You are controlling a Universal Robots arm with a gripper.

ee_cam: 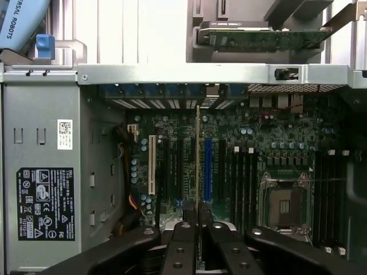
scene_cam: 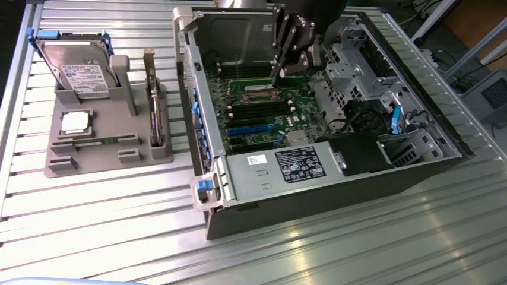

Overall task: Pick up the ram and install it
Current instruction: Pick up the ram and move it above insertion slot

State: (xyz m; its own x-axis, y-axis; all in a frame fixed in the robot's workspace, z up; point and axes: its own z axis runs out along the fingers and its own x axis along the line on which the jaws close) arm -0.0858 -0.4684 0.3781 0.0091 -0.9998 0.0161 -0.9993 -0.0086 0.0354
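Note:
My gripper [scene_cam: 287, 66] hangs inside the open computer case [scene_cam: 208, 119], above the green motherboard [scene_cam: 273, 107]. It is shut on the ram [ee_cam: 198, 160], a thin board that the wrist view sees edge-on, running out from between the fingers [ee_cam: 184, 238]. In the exterior view the ram [scene_cam: 276, 70] is a slim green strip with a pale label, held roughly level over the board. It lines up beside a blue slot [ee_cam: 207, 169], with long black slots [ee_cam: 243, 177] further along. I cannot tell whether its edge touches the board.
A grey holder [scene_cam: 103, 157] stands at the exterior view's left with a hard drive [scene_cam: 75, 68], a square silver processor [scene_cam: 76, 122] and an upright dark expansion card [scene_cam: 154, 113]. The power supply [scene_cam: 289, 166] and drive cage [scene_cam: 348, 59] hem in the board.

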